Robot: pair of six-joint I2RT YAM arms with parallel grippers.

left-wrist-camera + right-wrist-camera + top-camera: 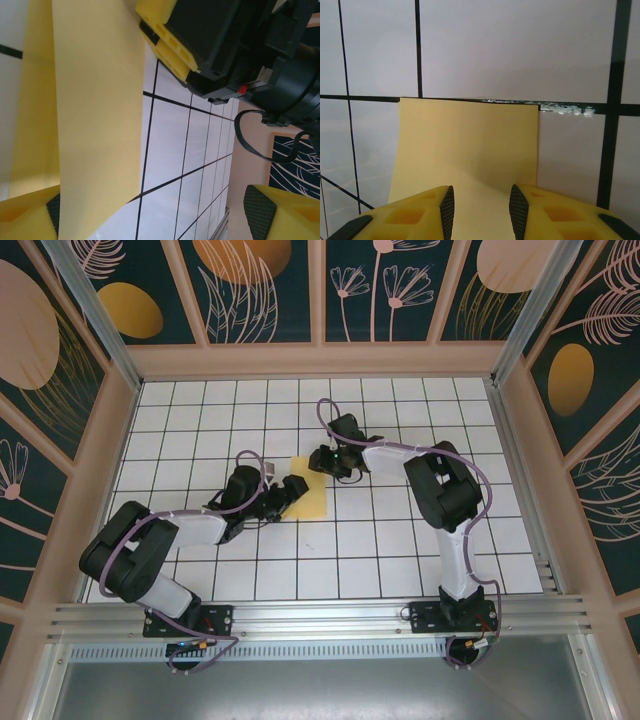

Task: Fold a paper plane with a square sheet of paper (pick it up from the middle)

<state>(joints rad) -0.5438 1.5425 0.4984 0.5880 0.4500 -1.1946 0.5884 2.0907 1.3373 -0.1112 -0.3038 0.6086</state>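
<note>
Thin smooth yellow square sheet of paper [310,498] lay on white gridded worktop [400,540] between both arms; left gripper [155,215] spread wide beside it, right gripper [481,207] partly apart over its edge

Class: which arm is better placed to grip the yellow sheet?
Right, probably: the right tool sits centred over an edge of the sheet, jaws partly open; the left tool stands wide open beside it.

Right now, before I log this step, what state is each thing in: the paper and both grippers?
square sheet of paper: far edge flat on the table, near part curling up.
left gripper: wide open over the paper.
right gripper: jaws narrowly apart, paper between them, not clamped.
</note>
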